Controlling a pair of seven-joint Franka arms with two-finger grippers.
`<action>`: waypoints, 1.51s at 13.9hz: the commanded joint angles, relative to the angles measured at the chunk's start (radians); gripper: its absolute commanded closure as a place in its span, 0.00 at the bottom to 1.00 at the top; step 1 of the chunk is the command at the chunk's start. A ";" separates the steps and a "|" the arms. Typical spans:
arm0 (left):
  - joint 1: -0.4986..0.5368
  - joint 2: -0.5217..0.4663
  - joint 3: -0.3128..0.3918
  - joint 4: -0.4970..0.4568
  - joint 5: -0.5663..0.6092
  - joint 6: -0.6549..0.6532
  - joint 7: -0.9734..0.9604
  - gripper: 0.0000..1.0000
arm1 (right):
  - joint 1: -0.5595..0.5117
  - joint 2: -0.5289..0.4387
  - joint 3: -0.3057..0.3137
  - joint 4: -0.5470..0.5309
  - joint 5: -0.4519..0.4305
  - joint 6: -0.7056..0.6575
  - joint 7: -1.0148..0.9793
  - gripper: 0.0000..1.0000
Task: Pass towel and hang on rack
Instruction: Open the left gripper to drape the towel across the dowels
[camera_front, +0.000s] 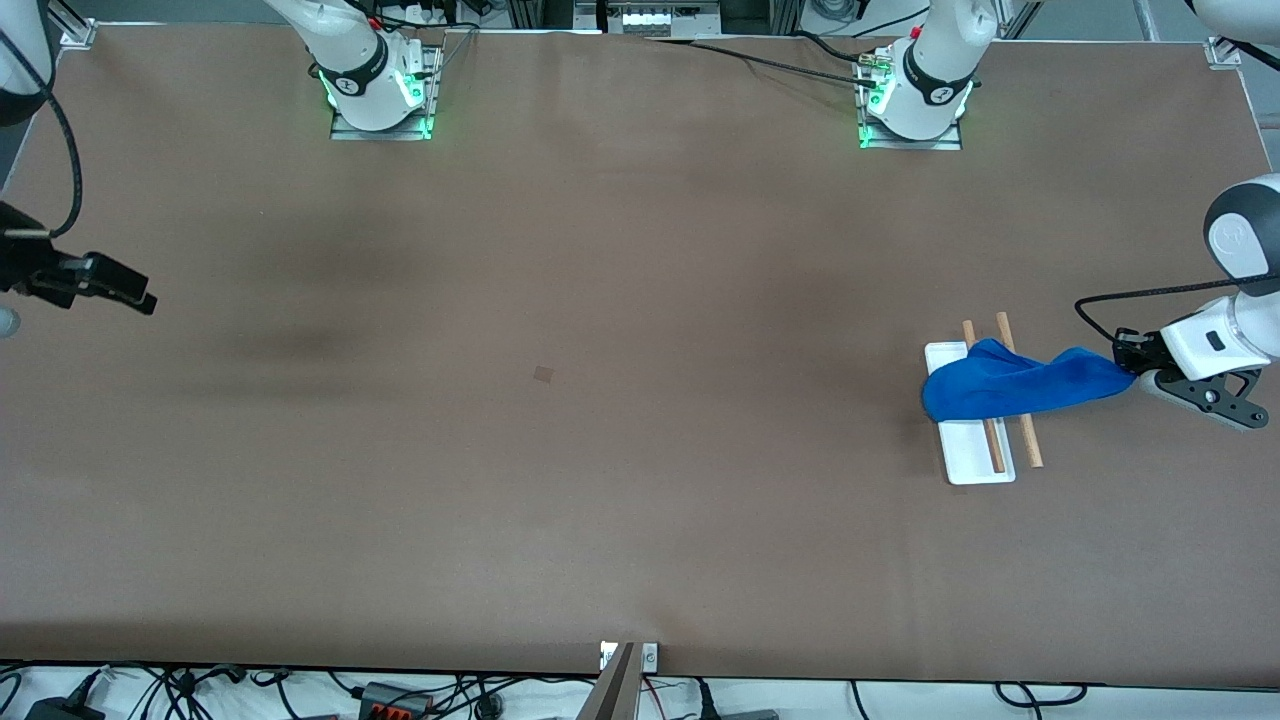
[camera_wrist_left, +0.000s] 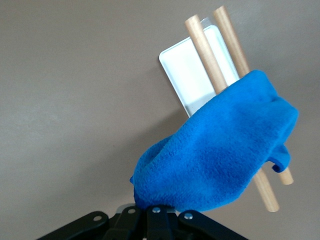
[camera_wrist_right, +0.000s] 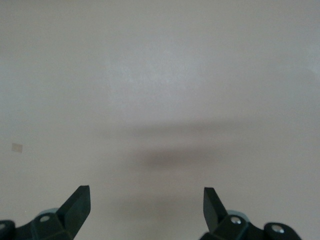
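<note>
Left gripper (camera_front: 1135, 378) at the right edge of the front view, over bare table just off the rack (camera_front: 975, 440), fingers pinched together on one end of the blue towel (camera_front: 1010, 390). The towel runs from that grip across both wooden rods (camera_wrist_left: 207, 55) and sags past them over the rack's white base. Its long axis lies roughly level across the front view, crosswise to the rods, which run top to bottom with a slight lean. The held end points toward the left arm's end of the table; the loose, bunched end points toward the middle.

Step in hand, as I judge it: settling the towel on the rods before release. To do it well, lower the held end so that comparable lengths hang either side, then open; letting go while it is pulled taut could drag it off.

Right gripper (camera_wrist_right: 146, 202) waits at the left edge of the front view, fingers spread, holding nothing.
</note>
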 joint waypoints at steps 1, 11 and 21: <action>0.001 0.014 0.001 0.003 -0.013 0.013 0.023 0.99 | 0.006 -0.055 -0.007 -0.053 0.003 0.013 -0.022 0.00; 0.008 0.031 -0.003 -0.007 -0.063 0.022 0.029 0.99 | 0.005 -0.079 -0.003 -0.064 -0.009 -0.050 -0.017 0.00; 0.008 0.015 -0.003 -0.017 -0.077 -0.001 0.040 0.00 | 0.008 -0.070 0.002 -0.062 -0.017 -0.046 -0.019 0.00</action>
